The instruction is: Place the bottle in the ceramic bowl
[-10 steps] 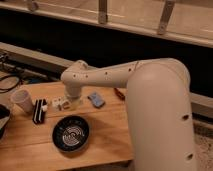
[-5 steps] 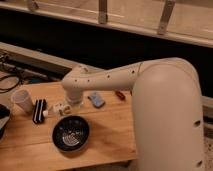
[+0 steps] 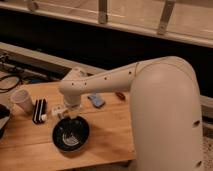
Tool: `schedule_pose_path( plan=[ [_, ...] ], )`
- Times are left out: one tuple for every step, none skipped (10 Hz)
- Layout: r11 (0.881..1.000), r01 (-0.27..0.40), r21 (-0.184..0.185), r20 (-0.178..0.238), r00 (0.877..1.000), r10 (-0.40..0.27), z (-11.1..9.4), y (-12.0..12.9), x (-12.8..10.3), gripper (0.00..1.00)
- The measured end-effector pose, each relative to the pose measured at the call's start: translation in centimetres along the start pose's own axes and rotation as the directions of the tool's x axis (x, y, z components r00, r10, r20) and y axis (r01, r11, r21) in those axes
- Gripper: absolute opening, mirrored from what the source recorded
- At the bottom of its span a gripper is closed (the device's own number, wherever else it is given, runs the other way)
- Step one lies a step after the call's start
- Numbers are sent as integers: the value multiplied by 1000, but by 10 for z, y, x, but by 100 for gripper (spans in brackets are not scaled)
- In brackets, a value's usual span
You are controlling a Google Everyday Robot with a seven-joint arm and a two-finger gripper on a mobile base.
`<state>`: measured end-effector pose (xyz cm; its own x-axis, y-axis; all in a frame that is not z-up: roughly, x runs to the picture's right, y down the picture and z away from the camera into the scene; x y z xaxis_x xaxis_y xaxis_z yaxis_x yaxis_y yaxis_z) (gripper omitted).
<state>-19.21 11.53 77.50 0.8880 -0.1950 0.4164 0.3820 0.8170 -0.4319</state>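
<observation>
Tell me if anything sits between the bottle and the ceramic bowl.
Nothing visible does. The gripper has the bottle at the far-left rim of the ceramic bowl, just above it. The flat black block and the white cup lie off to the left, clear of that path.

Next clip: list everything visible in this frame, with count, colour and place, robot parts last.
ceramic bowl: one, black with white rings inside, near the table's front edge.
bottle: one, pale with a white cap, lying sideways just above the bowl's far-left rim, at the end effector.
white cup: one, on the table's left side.
black block: one, flat, between the cup and the bowl.
blue object: one, small, behind the bowl.
red object: one, small, right of the blue object, partly hidden by the arm.
cables: dark, at the far left.
table: one, light wood.
arm: one, white, filling the right side.
end effector: one, above the bowl's far rim.
</observation>
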Motion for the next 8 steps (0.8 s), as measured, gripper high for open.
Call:
schedule_pose_path(
  plan=[
    [1000,1,-2,1,1000,-1,0,0,0,0],
    [1000,-1,-25,0,1000,1,1,4,1,0],
    [998,-5,-56,1,1000,5,2,17,-1,0],
    [998,-20,-64,2,1000,20,1,27,1,0],
    [997,-38,-65,5,999,38,-1,36,4,0],
    [997,-53,-64,10,999,54,-1,43,6,0],
    [997,-44,-66,7,999,45,-1,43,4,6],
    [997,-37,-69,3,999,38,0,40,1,14]
  ],
)
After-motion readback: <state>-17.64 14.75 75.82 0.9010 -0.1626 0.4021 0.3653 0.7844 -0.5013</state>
